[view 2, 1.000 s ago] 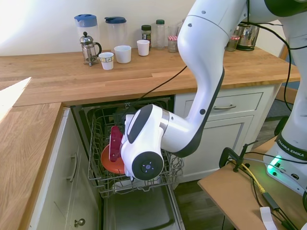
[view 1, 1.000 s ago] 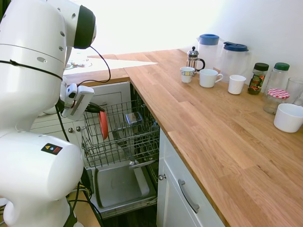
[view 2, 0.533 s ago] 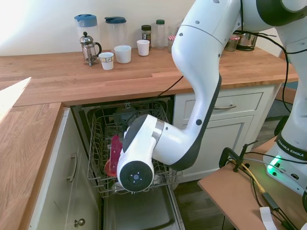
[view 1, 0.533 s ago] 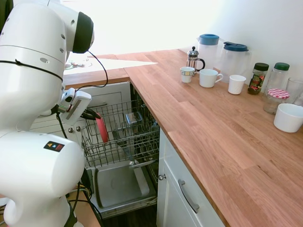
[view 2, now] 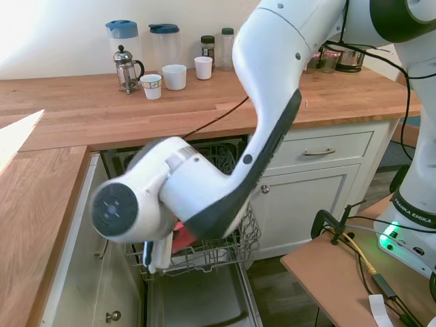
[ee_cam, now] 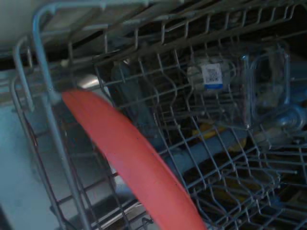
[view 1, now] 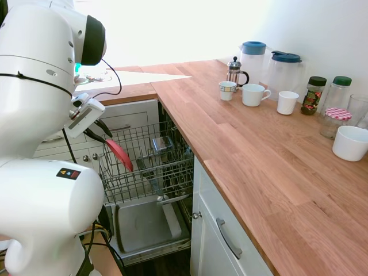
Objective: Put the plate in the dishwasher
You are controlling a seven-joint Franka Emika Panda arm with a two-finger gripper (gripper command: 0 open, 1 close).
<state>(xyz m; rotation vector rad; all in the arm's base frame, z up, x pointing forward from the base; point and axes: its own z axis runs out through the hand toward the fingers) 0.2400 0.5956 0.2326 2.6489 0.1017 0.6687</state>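
Over the dishwasher (view 1: 150, 172) rack, the gripper (view 1: 102, 133) has let go of the plate (view 1: 119, 154), which stands edge-on, tilted, its lower rim among the tines.

A wooden L-shaped counter (view 1: 241, 144) runs beside me. At its far end, against the wall, stand two clear jugs with blue lids (view 1: 253, 56), a small French press (view 1: 234, 71), a patterned cup (view 1: 227, 90), a white mug (view 1: 253, 95) and a white cup (view 1: 287, 102). Further along stand a dark jar with a green lid (view 1: 313, 95), a clear bottle with a green lid (view 1: 338, 94), a jar with a red checked lid (view 1: 334, 121) and a white bowl (view 1: 350, 142).
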